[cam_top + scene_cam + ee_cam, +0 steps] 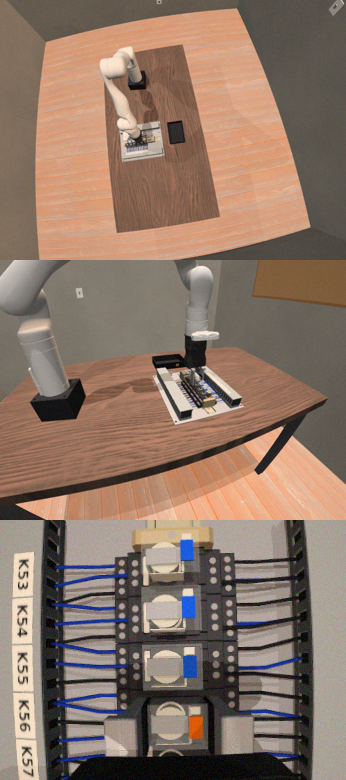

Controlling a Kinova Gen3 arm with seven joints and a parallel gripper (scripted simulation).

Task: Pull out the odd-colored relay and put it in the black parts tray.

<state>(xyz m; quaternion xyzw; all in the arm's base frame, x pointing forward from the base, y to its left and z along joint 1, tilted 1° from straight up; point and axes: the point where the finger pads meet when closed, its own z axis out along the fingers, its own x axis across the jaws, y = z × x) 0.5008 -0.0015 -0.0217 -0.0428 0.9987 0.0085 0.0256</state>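
I have the gripper (172,730) clamped on the orange-button relay (176,726), apparently seated in the relay panel (178,416) at K56. If its socket binds as I pull, the loose panel could lift or tilt off the table (111,433).

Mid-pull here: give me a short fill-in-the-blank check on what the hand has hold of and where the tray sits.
1. The hand is shut on the relay whose button is ____.
2. The three relays visible beyond it have ____ buttons.
3. The label level with the gripped relay reads ____.
4. In the exterior view, the black parts tray holds ____ relays.

Missing words: orange; blue; K56; no
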